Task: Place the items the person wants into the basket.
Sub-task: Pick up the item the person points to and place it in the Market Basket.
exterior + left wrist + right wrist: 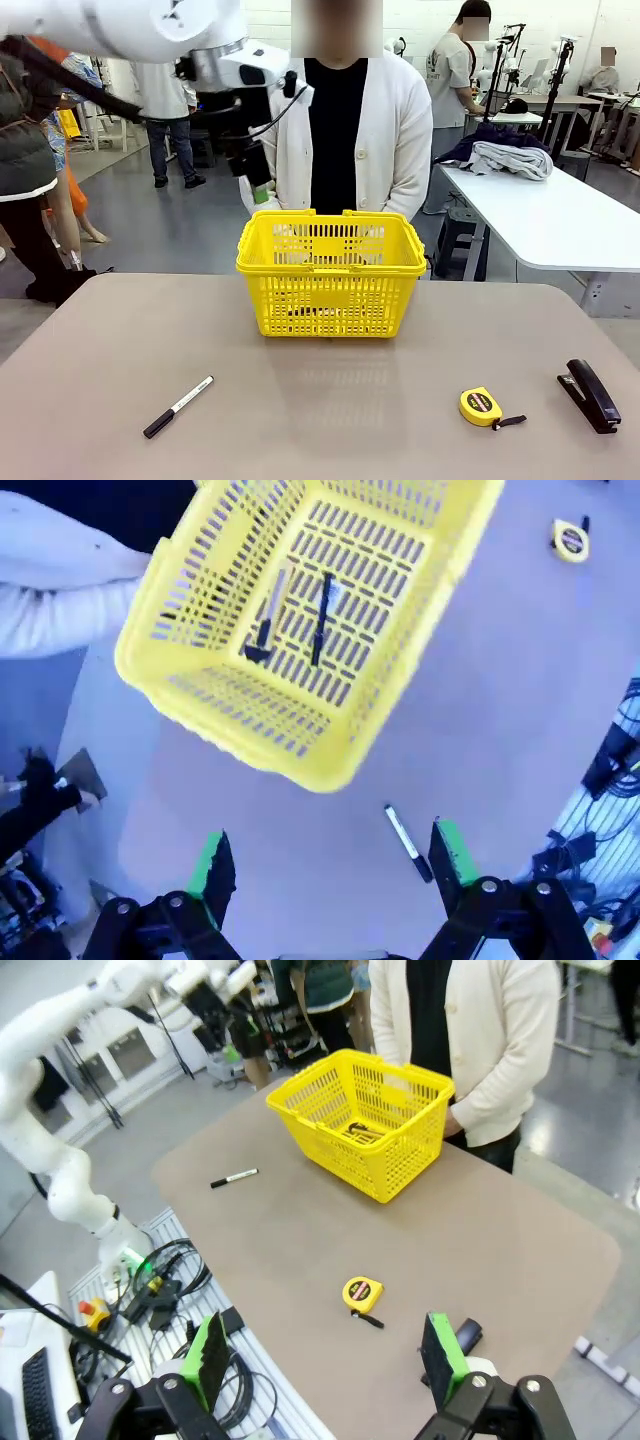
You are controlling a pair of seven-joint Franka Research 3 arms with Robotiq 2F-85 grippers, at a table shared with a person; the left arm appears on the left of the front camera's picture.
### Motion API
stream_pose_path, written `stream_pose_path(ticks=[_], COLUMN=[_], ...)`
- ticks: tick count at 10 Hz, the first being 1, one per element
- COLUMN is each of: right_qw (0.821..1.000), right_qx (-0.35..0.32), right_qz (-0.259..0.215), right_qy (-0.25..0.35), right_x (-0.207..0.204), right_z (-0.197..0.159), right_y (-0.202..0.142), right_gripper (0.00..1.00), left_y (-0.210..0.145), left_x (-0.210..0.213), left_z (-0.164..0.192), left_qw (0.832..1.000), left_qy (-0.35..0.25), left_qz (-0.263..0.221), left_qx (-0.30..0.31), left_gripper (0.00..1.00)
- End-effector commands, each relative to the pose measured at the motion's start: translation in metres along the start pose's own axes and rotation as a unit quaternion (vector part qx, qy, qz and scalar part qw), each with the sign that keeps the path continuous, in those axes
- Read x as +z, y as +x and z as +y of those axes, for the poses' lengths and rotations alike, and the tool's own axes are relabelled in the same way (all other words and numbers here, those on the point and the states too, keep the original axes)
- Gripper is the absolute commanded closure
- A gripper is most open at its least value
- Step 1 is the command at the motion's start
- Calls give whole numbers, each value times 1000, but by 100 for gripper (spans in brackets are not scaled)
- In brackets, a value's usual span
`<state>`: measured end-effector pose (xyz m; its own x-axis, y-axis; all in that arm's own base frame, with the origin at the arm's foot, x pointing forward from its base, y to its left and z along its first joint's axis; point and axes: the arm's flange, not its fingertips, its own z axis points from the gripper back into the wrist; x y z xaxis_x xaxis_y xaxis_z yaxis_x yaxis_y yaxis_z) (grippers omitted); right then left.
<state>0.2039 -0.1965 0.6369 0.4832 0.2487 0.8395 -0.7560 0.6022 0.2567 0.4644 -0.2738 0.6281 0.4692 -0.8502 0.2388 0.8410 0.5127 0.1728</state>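
Observation:
The yellow basket (330, 275) stands at the table's far middle, in front of the person (350, 120) in a white cardigan. Looking down from the left wrist, the basket (250, 720) holds a thin black pen (320, 618) and a small hammer (265, 620). My left gripper (330, 865) hangs open and empty high above the table beside the basket; from the front the left gripper (255, 185) sits above the basket's far left corner. The round yellow tape measure (482, 406) lies at the front right. My right gripper (322, 1360) is open and empty, well above the tape measure (362, 1293).
A black marker with a white barrel (178, 407) lies at the front left. A black stapler (590, 395) lies by the right edge. Bare tabletop (330, 400) spreads between them. Cables and gear (150, 1290) sit below the table's near side.

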Motion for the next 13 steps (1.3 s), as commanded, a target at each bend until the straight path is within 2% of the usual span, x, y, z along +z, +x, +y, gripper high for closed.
stream_pose_path(ticks=[1,4,5,13], right_qw=[1000,1000,1000,1000], right_qx=[7,7,7,7], right_qz=[-12,-12,-12,-12], right_qy=[7,7,7,7], right_x=[1,1,1,1], right_z=[0,0,0,0], right_y=[2,2,2,2], right_gripper=[0,0,0,0], left_y=[-44,-63,-48,-48], left_x=[-11,-16,-10,-10], left_z=[-19,-15,-18,-18], left_qw=[1000,999,1000,1000], left_qy=[13,8,19,19], left_qz=[-26,-32,-11,-11], left_qx=[-6,7,14,14], left_gripper=[0,0,0,0])
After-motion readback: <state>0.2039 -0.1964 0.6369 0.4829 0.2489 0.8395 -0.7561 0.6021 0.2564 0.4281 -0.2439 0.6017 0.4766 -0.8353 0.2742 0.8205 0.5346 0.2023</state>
